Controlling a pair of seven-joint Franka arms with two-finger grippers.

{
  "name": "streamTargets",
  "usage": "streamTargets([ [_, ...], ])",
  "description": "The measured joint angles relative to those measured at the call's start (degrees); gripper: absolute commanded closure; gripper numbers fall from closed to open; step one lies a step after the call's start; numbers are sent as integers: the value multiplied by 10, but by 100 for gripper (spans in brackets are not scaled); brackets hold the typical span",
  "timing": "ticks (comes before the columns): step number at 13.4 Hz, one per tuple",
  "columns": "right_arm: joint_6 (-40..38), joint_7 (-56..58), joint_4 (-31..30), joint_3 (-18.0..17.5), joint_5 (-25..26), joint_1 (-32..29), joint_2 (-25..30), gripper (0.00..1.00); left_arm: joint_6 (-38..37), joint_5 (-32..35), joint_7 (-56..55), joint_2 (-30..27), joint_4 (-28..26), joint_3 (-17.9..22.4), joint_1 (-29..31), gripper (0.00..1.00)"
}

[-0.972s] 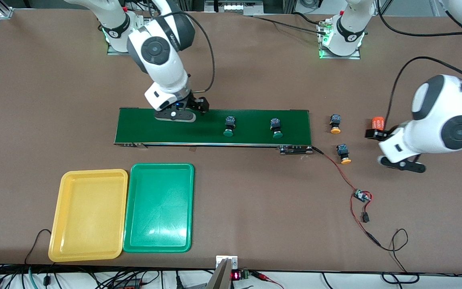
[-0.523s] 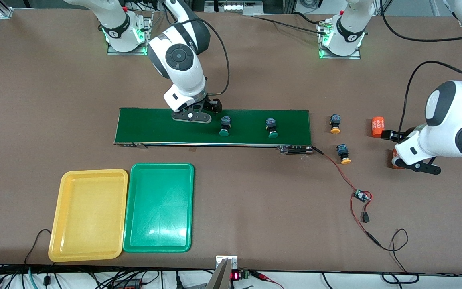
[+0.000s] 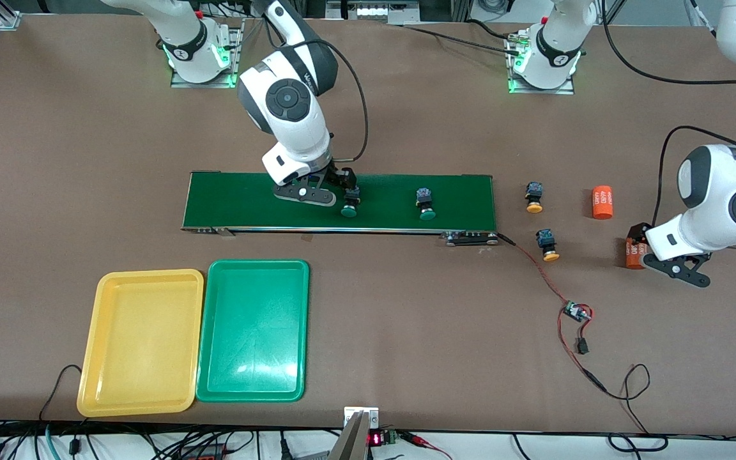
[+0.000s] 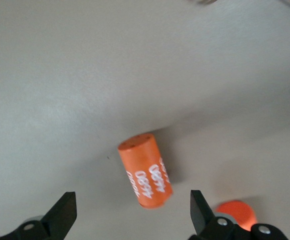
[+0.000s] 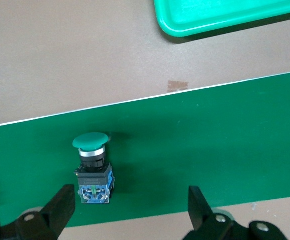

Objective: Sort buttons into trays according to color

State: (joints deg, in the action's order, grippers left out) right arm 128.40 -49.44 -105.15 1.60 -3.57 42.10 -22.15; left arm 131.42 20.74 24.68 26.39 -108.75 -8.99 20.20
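Note:
Two green buttons [image 3: 349, 203] [image 3: 425, 206] lie on the dark-green belt [image 3: 240, 204]. My right gripper [image 3: 307, 197] hangs over the belt, open, above the first one. In the right wrist view that green button [image 5: 92, 170] lies just inside one finger, the right gripper [image 5: 130, 210] open above it without touching. Two yellow-orange buttons [image 3: 534, 198] [image 3: 547, 246] lie on the table off the belt's end. The yellow tray [image 3: 141, 342] and green tray [image 3: 254, 329] sit side by side near the front camera. My left gripper [image 3: 676, 270] [image 4: 131, 217] is open over the table's end.
Two orange cylinders with white print [image 3: 602, 202] [image 3: 633, 252] lie by the left gripper; one orange cylinder [image 4: 146, 170] shows ahead of its fingers. A red-and-black wire with a small circuit board [image 3: 575, 312] runs from the belt's end toward the front edge.
The right gripper slid along the belt toward the left arm's end, up to a green button. Both green buttons drifted toward the right arm's end. The left arm withdrew, uncovering an orange cylinder.

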Motion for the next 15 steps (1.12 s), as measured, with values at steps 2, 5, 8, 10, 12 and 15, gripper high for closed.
streamTargets([
  [2, 9, 0, 0, 0, 0, 0, -8, 0, 20, -8, 5, 18, -5, 11, 1, 0],
  [5, 23, 0, 1, -1, 0, 4, -35, 0, 42, -47, 6, 30, -17, 13, 1, 0],
  [8, 40, 0, 1, -1, 0, 6, -49, 0, 88, -51, 19, 49, -25, 32, 2, 0],
  [10, 50, 0, 2, -1, 0, 6, -52, 0, 91, -51, 23, 59, -26, 36, 2, 31],
  [12, 60, -1, 2, -1, 0, 6, -55, 0, 92, -52, 24, 67, -28, 37, 2, 61],
  [15, 75, -1, 2, -1, 1, 6, -65, 33, 91, -53, 24, 69, -29, 37, 2, 74],
])
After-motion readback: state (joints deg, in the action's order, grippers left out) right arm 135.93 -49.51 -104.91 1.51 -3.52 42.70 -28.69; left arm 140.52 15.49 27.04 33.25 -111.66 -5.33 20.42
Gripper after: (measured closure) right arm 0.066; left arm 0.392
